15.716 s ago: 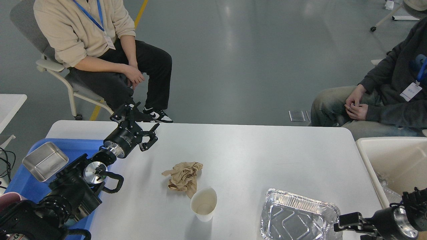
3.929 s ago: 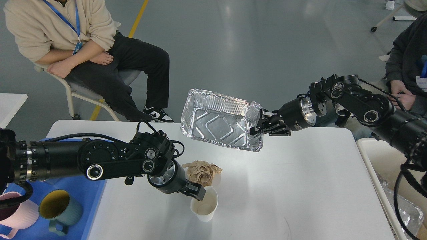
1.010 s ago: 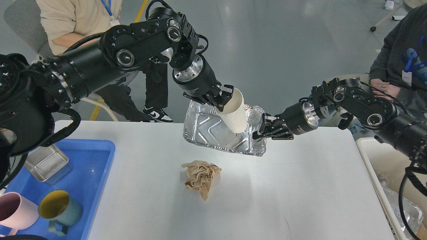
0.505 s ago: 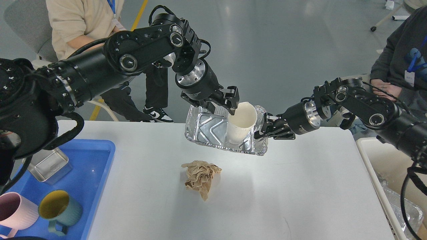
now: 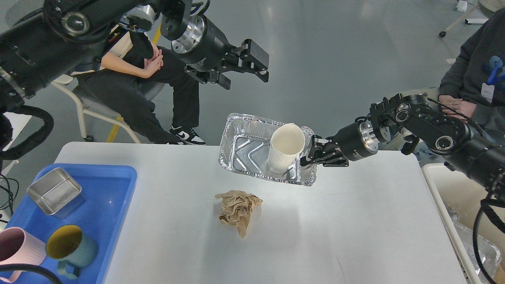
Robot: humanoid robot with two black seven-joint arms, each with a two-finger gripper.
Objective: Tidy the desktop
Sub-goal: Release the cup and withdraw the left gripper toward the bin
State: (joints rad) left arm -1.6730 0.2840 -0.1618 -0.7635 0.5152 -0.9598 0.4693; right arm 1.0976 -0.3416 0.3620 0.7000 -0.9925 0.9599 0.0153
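While right claw (image 5: 309, 157) grips foil tray (image 5: 244, 148) | left claw (image 5: 242, 65) open | bin (image 5: 434, 177) cropped

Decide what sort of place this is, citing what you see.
Probably a robotics lab or test area, not a home: a bare grey floor with a yellow line, seated people wearing lanyard badges, and a white desktop set with sorting props like the blue tray.

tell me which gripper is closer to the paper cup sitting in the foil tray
Right. The right gripper clamps the foil tray's rim just beside the paper cup; the left gripper hangs open well above it, up-left.
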